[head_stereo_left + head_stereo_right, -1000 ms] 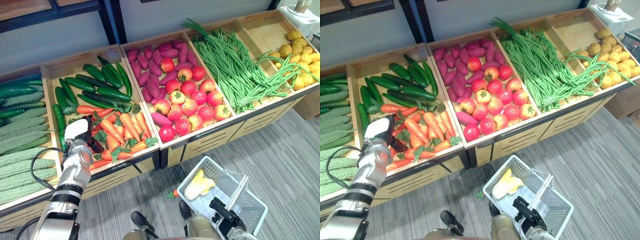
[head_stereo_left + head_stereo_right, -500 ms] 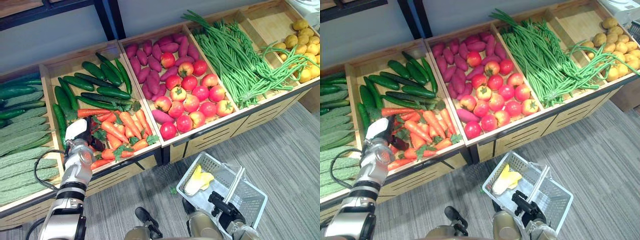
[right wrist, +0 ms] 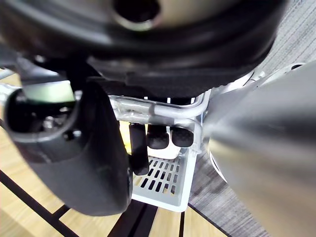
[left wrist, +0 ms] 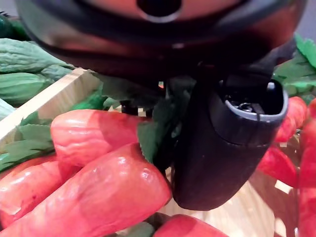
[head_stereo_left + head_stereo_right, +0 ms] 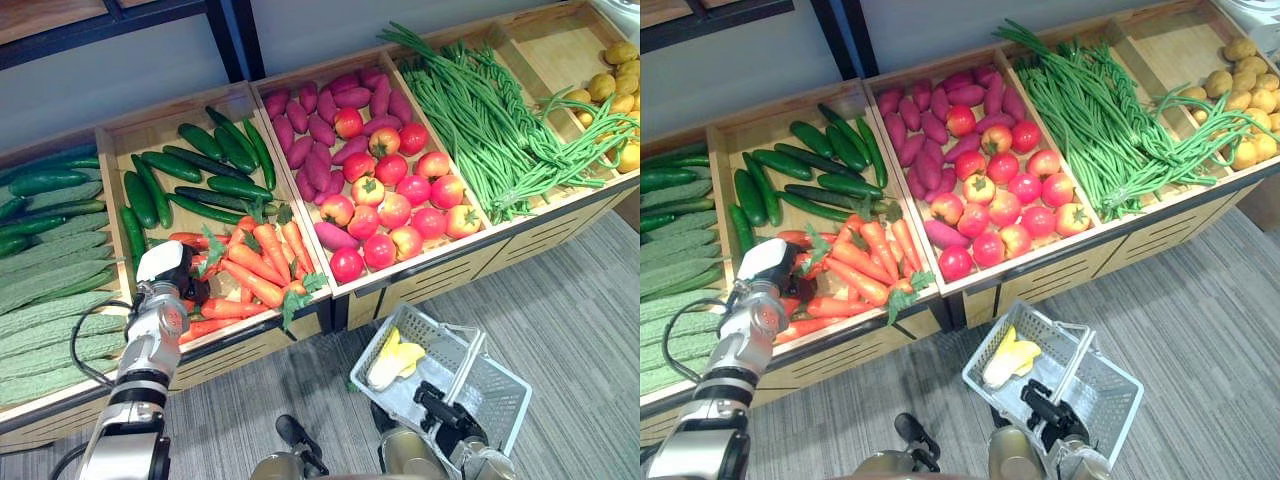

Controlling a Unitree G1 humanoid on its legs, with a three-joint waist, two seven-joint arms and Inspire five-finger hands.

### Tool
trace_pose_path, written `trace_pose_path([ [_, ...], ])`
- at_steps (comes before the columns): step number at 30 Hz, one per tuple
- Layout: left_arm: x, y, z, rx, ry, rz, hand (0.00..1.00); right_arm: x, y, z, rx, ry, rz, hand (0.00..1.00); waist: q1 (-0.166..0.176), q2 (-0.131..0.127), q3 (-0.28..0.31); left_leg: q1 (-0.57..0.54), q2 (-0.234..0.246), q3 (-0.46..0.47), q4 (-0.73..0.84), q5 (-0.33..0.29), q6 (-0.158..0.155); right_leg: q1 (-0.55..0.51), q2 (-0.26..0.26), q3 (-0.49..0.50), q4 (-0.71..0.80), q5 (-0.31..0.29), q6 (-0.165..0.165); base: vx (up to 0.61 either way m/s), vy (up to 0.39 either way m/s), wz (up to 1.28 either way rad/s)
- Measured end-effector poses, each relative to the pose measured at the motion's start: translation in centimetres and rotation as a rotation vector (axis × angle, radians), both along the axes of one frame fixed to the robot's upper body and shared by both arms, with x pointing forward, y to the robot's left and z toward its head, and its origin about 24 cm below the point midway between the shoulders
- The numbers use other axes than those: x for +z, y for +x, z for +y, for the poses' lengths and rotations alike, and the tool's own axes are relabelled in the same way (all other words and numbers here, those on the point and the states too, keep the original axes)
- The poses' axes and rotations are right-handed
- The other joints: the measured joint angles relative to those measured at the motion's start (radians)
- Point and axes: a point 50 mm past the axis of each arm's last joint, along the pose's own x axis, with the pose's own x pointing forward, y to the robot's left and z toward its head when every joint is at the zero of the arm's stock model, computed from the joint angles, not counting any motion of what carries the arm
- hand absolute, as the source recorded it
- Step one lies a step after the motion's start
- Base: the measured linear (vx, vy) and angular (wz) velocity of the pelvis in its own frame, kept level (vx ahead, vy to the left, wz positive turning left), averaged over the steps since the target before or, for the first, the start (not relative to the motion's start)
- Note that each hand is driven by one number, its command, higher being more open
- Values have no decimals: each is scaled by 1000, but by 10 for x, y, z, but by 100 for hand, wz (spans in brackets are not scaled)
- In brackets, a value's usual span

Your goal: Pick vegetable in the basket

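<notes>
While in right robot hand point(image 3: 159, 136), basket point(image 5: 497, 396) with yellow vegetable point(image 5: 393, 358).

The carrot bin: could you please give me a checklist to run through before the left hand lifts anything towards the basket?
1. The left hand is down among the carrots: ok.
2. Its hold on a carrot: cannot tell.
3. The right hand is curled round the basket handle: ok.
4. Room in the basket beside the yellow vegetable: ok.
</notes>
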Motion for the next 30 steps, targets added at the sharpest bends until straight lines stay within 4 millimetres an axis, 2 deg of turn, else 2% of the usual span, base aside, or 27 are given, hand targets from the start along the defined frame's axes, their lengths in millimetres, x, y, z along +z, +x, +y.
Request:
trace_pose_path([
  [11, -9, -3, -8, 18, 6, -7, 0, -1, -1, 0, -7, -4, 10, 0, -10, -3, -14, 2, -17, -19, 0, -4, 6, 6, -18, -8, -2, -3, 7, 11, -11, 3],
  [15, -16, -6, -7, 47, -48, -4, 0, -4, -6, 2, -14, 7, 31, 0, -16, -6, -27, 29, -19, -20, 0, -7, 6, 43, -21, -10, -23, -1, 9, 46, -21, 0],
  [21, -25, -12, -2, 121, -212, -34, 0, -12, -21, 7, -55, 19, 95, 0, -24, -29, -92, 44, -19, -20, -1, -14, 0, 69, -21, -11, -39, 0, 9, 63, -30, -1],
  [23, -21, -12, 4, 150, -411, -50, 0, -15, -28, 6, -138, 31, 125, 0, -23, -37, -100, 65, -18, -21, -3, -17, -5, 93, -22, -11, -43, 0, 9, 38, -36, 1],
  [25, -14, -12, 2, 120, -514, -67, 0, -16, -33, 2, -204, 39, 142, 0, -22, -42, -110, 68, -18, -23, -5, -18, -5, 101, -22, -12, -44, 0, 9, 29, -41, 5],
  [28, 5, -6, -19, -8, -671, -118, 0, -18, -49, -11, -382, 52, 174, 0, -13, -53, -137, 69, -17, -29, -5, -18, -5, 108, -22, -17, -44, 1, 9, 24, -44, 6],
  [30, 23, -1, -37, -119, -743, -152, 0, -17, -65, -29, -536, 55, 179, 0, -11, -53, -178, 71, -13, -34, -6, -19, -6, 111, -19, -20, -39, 1, 10, 25, -54, 5],
])
